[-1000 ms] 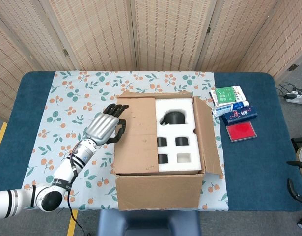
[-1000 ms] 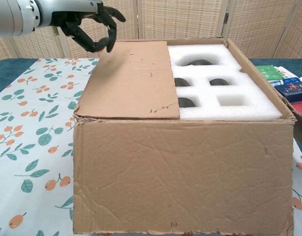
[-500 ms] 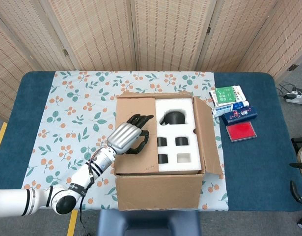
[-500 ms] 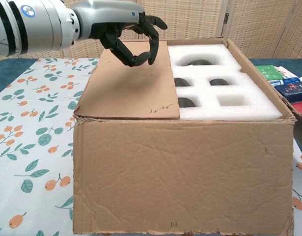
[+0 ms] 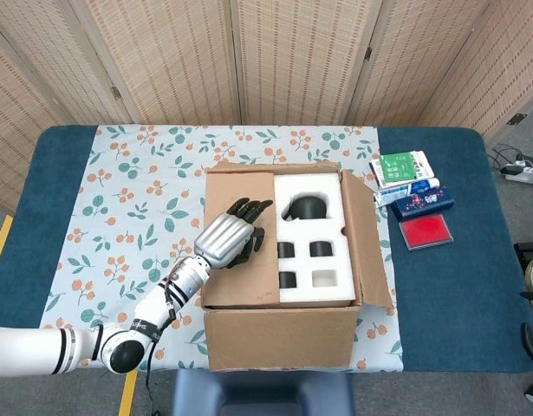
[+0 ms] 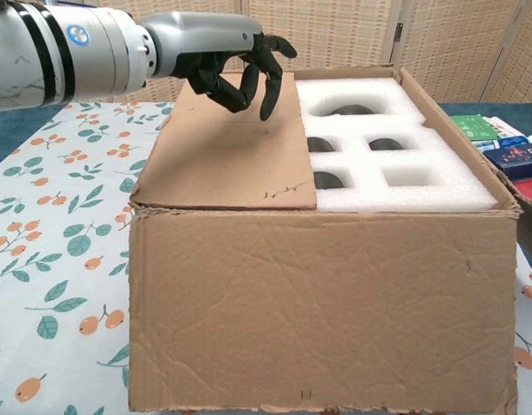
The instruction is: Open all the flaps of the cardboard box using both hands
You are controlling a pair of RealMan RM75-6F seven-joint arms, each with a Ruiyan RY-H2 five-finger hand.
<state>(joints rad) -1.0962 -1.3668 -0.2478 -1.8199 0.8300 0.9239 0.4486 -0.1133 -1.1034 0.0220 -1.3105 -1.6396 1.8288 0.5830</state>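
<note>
Cardboard box (image 5: 279, 338) stands near the front edge of the table, on the flowered cloth (image 5: 119, 199), and we judge the task as only partly done. Our reading is that the right flap (image 5: 363, 238) is already open: it hangs down and outward on the right side. The far flap and the near flap also seem folded away, because in the chest view we see the white foam insert (image 6: 395, 156) with its dark cavities uncovered on the right half. The far one is small in the head view, so we are less sure about it.

What is left is the left flap (image 6: 235, 143). It lies flat over the left half of the opening, and its free edge runs just beside the foam.

Our left hand (image 5: 234, 236) hovers above this flap, near the free edge. Its fingers (image 6: 267, 82) are apart and curved downward, and it holds nothing. In the chest view the fingertips seem to be close to the cardboard, but we cannot tell if they touch it. Our right hand's fingers appear at the right edge of the head view.

We think the remaining work is to bring the fingers under the free edge and swing the flap outward to the left. The edge lies low against the foam, so catching it can be difficult.
</note>
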